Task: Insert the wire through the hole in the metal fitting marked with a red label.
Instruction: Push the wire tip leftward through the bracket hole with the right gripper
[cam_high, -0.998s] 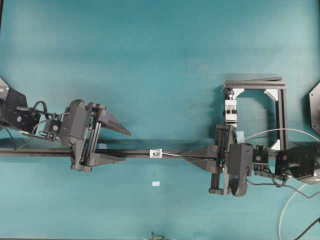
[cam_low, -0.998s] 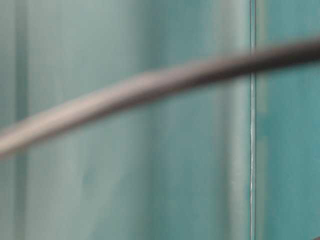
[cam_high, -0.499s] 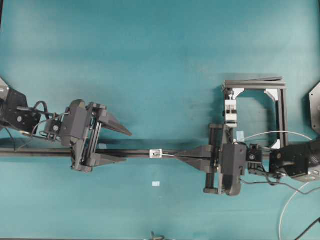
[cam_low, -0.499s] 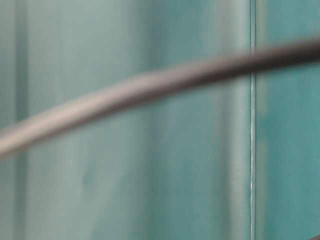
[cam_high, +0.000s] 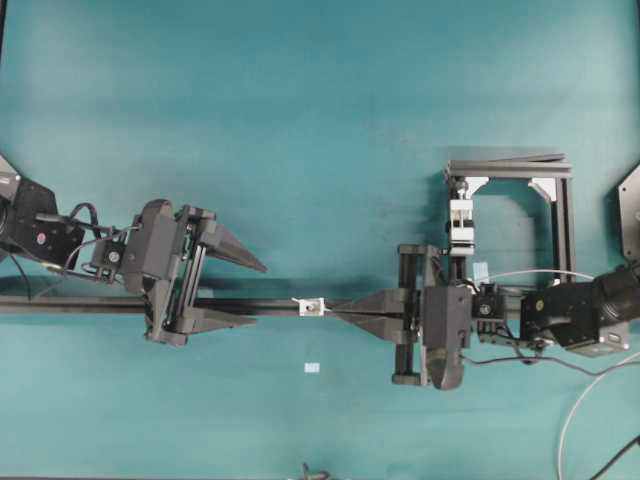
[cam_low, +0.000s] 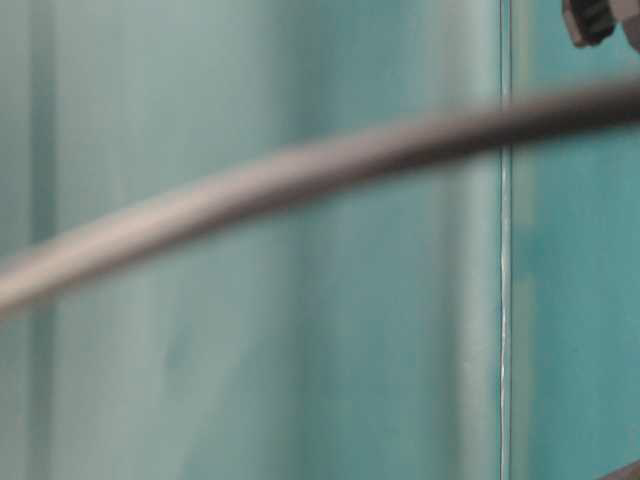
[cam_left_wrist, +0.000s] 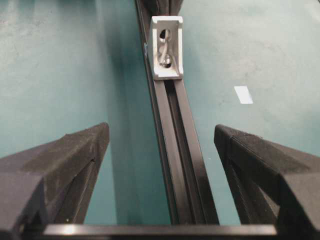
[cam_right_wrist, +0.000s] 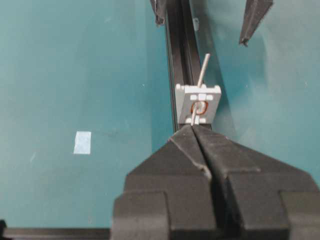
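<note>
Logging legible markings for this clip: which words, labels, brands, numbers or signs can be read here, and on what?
None can be read.
Metal fitting: a red ring marks its hole, no lettering.
Pale tag on the table: blank.
Table-level view: too blurred to show any text.

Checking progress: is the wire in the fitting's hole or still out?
In: the wire sticks out behind the fitting, beyond the right claw.
</note>
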